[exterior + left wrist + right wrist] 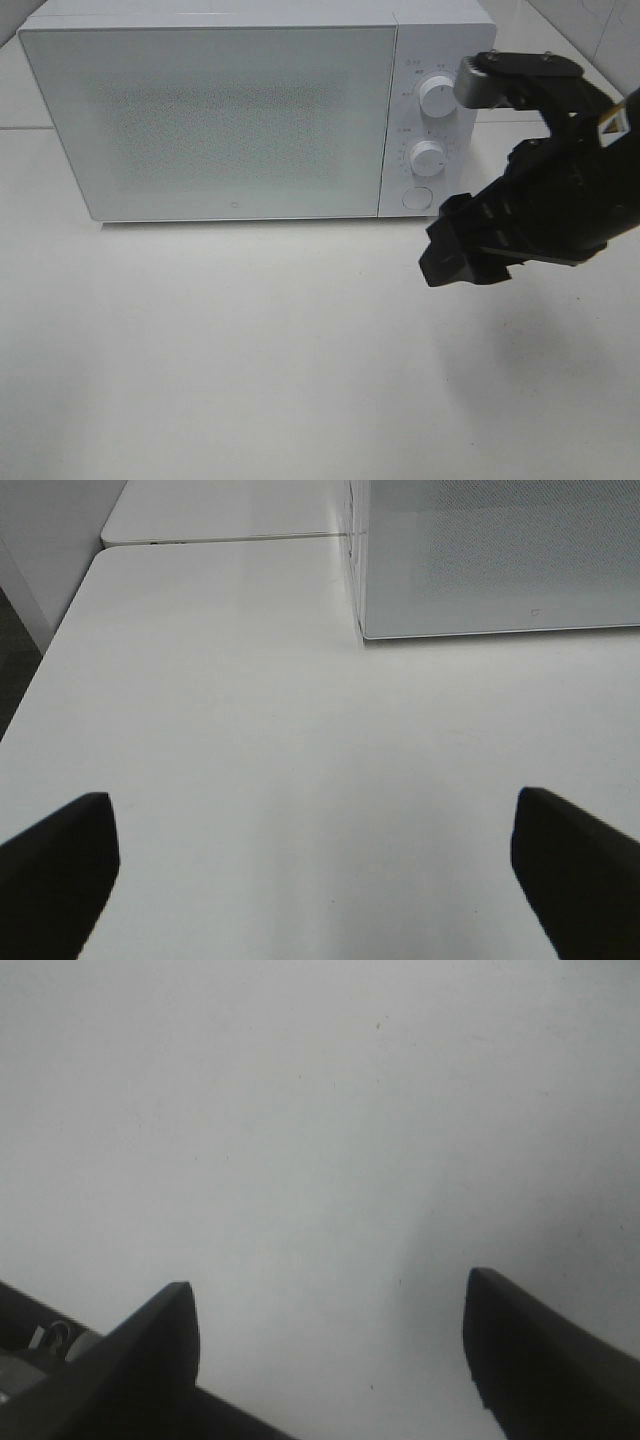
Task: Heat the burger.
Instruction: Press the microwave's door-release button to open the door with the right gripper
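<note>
White table [250, 380] fills most of the view; the big white microwave [210, 120] sits at the back with its door [200, 115] shut and too cloudy to see through; the burger is not in sight, so I cannot tell if it is inside. Right gripper [328, 1280] hangs near the dial side, jaws apart and holding nothing, maybe to turn a knob [427, 158] or push the round button [418, 196]; left gripper [312, 810] hovers high over the table, wide open and holding nothing too.
</note>
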Robot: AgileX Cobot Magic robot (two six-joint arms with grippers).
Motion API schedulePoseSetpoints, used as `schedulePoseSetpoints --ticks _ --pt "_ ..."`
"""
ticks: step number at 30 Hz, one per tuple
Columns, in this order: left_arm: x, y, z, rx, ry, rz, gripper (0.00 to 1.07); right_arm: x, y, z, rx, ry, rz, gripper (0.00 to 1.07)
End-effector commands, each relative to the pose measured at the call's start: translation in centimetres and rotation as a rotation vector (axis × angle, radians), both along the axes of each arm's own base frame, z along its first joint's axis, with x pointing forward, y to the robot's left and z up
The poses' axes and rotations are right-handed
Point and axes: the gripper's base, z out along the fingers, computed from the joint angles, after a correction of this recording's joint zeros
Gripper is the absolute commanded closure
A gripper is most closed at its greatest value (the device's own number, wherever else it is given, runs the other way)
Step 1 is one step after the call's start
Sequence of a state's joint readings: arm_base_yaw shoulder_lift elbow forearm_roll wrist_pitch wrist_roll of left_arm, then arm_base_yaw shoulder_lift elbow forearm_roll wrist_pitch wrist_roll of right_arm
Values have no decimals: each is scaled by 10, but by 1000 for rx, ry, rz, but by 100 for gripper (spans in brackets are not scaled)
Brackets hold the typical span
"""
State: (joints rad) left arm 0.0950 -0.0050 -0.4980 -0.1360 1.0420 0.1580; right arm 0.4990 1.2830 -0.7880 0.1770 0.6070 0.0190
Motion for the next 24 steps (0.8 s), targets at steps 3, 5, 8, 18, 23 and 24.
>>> schedulePoseSetpoints --ticks 3,5,8,18,23,24 --pt "-3 -1 -1 -5 -26 -2 6 -27 -15 27 -18 1 43 35" --pt "-3 -1 -1 -5 -26 -2 6 -31 -17 30 -17 -1 46 35" --pt "-3 -1 -1 -5 -26 -2 6 -45 -24 40 -16 -1 57 35" --pt "-3 -1 -1 -5 -26 -2 6 -103 -57 79 29 -153 77 35" --pt "-3 -1 -1 -5 -26 -2 6 -137 -79 88 80 -270 35 35" --pt "-3 -1 -1 -5 -26 -2 6 -137 -79 88 80 -270 35 35"
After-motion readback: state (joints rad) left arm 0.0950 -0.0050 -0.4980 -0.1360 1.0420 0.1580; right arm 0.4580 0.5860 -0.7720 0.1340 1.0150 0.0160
